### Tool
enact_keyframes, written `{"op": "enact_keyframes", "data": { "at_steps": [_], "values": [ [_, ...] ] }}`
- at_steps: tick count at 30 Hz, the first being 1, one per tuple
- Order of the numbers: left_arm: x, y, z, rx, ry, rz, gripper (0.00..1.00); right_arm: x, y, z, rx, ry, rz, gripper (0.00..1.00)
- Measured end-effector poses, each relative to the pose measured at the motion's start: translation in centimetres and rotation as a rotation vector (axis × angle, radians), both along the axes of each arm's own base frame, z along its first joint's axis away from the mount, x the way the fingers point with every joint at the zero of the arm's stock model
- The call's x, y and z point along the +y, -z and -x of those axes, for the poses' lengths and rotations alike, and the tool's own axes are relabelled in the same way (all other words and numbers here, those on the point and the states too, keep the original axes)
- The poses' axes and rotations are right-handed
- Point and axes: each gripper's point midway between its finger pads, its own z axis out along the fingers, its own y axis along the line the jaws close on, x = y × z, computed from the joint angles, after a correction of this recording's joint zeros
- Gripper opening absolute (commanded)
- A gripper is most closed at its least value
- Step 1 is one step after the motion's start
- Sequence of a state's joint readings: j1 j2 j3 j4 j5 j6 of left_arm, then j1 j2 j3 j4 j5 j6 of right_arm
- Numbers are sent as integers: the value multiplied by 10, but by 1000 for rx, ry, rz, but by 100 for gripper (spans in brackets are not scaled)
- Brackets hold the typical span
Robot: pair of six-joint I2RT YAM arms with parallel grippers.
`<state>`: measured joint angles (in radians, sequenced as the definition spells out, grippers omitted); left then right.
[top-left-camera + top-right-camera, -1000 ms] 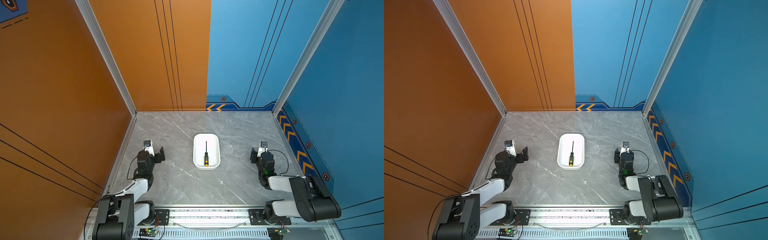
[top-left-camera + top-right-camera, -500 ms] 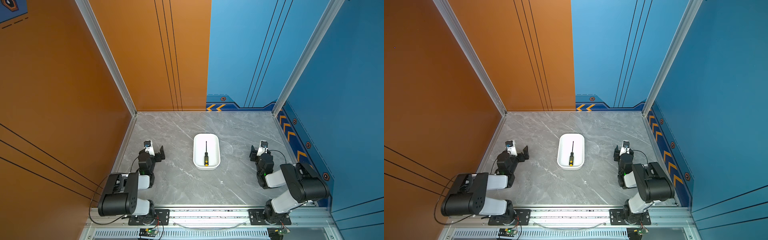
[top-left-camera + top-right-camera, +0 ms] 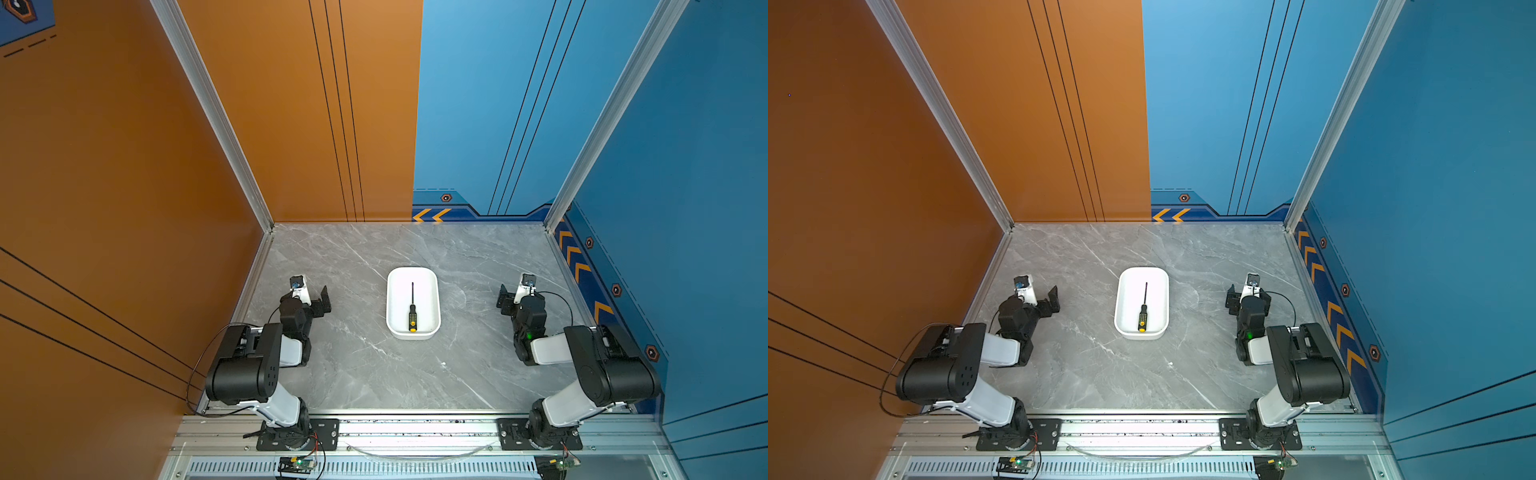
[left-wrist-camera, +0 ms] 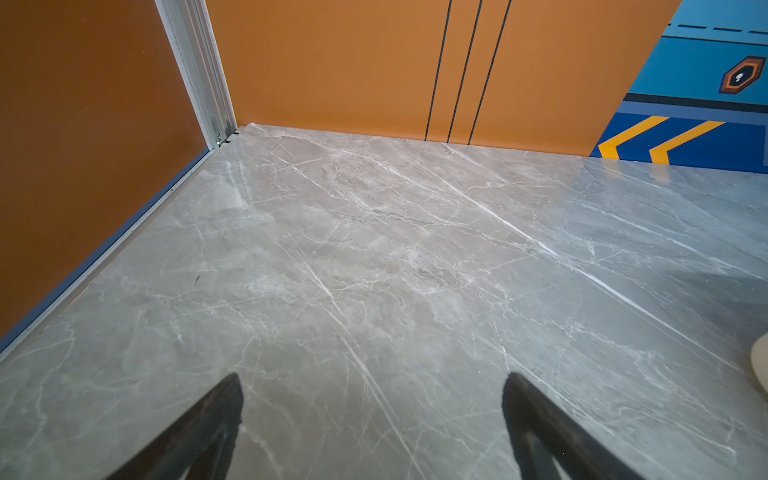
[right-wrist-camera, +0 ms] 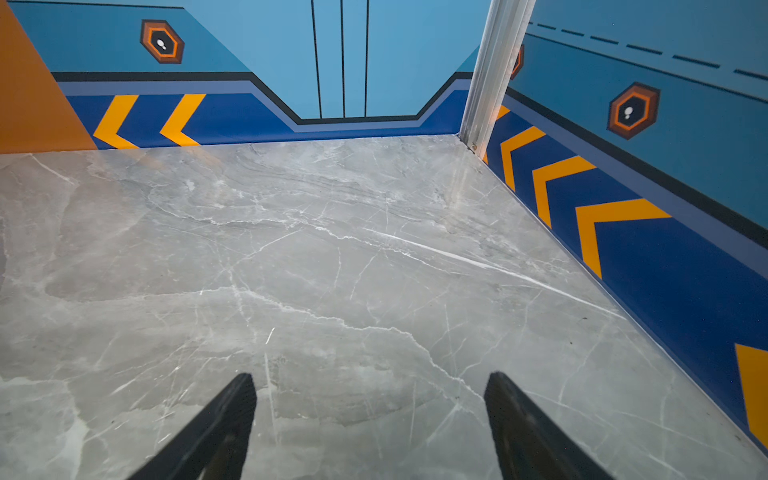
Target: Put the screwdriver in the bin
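Midway across the bench point(image 3: 365, 374), the screwdriver point(image 3: 412, 311) lies inside the bin point(image 3: 392, 291), well apart from the left tool point(image 4: 372, 415) and right tool point(image 5: 370, 415), both empty with fingers spread; only the left wrist view catches a bin edge point(image 4: 760, 365).

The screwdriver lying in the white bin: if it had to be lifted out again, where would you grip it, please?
Probably the black handle of the screwdriver: thicker than the thin shaft. Come straight down, jaws closing across its width, since it lies flat along the bin, whose low walls block side approaches.
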<state>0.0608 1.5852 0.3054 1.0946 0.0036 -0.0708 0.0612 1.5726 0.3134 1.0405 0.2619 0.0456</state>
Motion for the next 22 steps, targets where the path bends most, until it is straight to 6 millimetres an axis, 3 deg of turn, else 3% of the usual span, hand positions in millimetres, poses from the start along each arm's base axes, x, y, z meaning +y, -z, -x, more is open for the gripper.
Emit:
{"op": "enact_keyframes", "data": {
  "at_steps": [4, 5, 22],
  "values": [
    [-6, 2, -5, 23, 17, -11, 98, -5, 2, -2, 17, 17, -14, 91],
    [-7, 3, -5, 29, 20, -13, 98, -5, 3, -2, 22, 18, -16, 100],
    [-13, 13, -3, 83, 62, -34, 98, -4, 7, -2, 39, 11, -29, 100]
  ]
}}
